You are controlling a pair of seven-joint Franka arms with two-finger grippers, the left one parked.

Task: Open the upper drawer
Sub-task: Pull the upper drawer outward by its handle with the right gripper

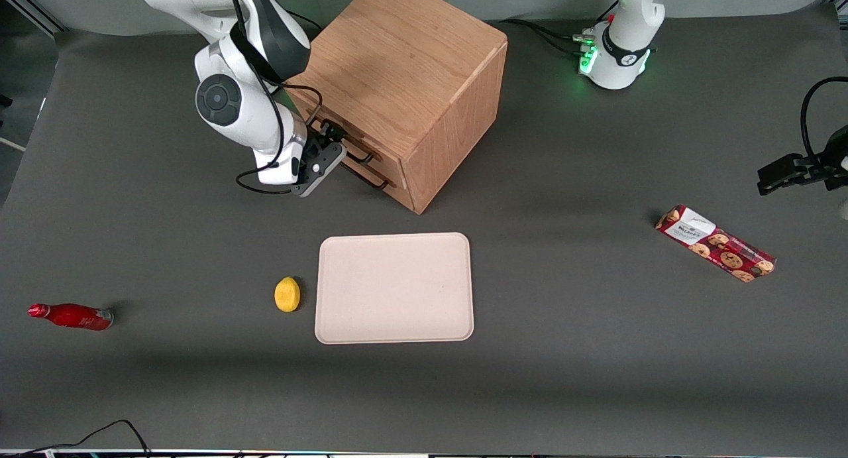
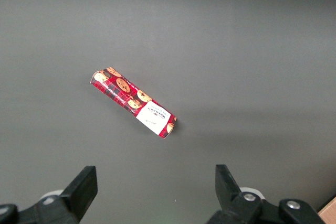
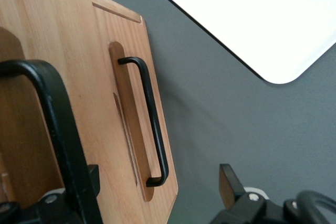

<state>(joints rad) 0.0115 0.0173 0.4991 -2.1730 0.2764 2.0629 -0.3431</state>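
The right arm's black two-finger gripper (image 1: 329, 148) sits at the front face of the oak-wood cabinet (image 1: 404, 73) near the table's back edge, its fingers spread with the thin black bar handle (image 3: 58, 129) of the upper drawer (image 1: 317, 118) running beside one finger. The lower drawer's matching handle (image 3: 149, 124) lies free. Both drawers look shut, so the approach seems finished; closing on the bar and pulling outward remain, toward the table's front-left corner

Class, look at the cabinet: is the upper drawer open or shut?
Shut. The upper drawer front sits flush with the cabinet. The gripper is at its handle.
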